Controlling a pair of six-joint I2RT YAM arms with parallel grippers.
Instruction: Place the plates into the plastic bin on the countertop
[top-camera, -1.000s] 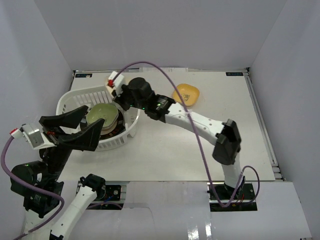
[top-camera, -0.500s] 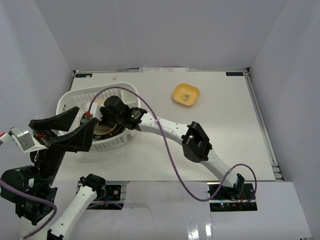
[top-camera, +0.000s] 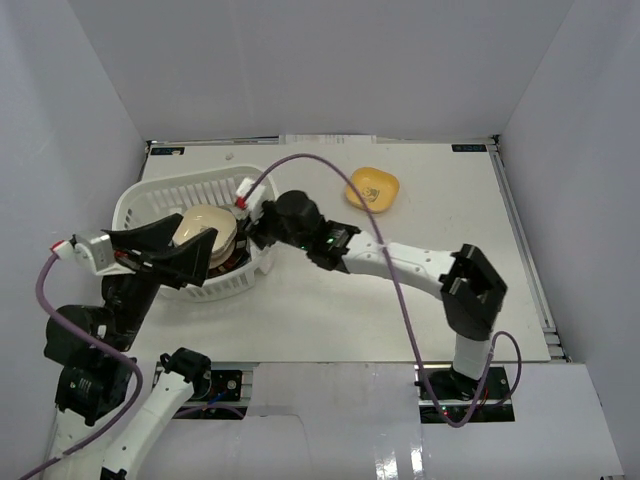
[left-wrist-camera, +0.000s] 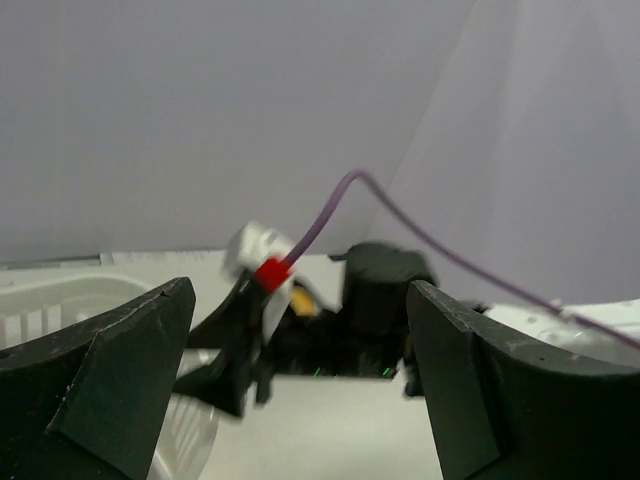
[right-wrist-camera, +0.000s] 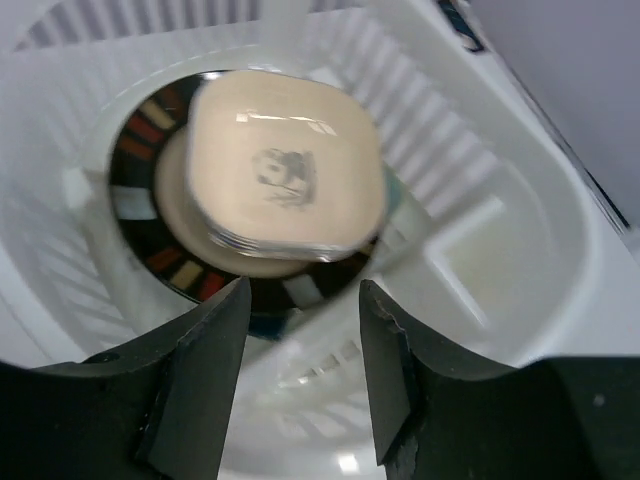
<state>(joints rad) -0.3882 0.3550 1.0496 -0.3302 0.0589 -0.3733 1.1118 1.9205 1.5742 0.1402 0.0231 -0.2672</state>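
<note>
Jaws of your right gripper (right-wrist-camera: 302, 290) are standing apart and empty, backing out of the plastic bin (top-camera: 150, 195) where the cream plate (right-wrist-camera: 285, 180) is now lying atop the stack (right-wrist-camera: 165, 258), your left gripper (top-camera: 205, 252) is hovering spread at its near rim, leaving one yellow plate (top-camera: 372, 188) waiting far right on the countertop (top-camera: 330, 300) between pale walls (top-camera: 300, 70).

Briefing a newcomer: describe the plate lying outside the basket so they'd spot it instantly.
On the white table, right of the large white slotted plastic basket near the far edge, lies a small yellow rounded-square dish. It alone sits outside the basket.
</note>
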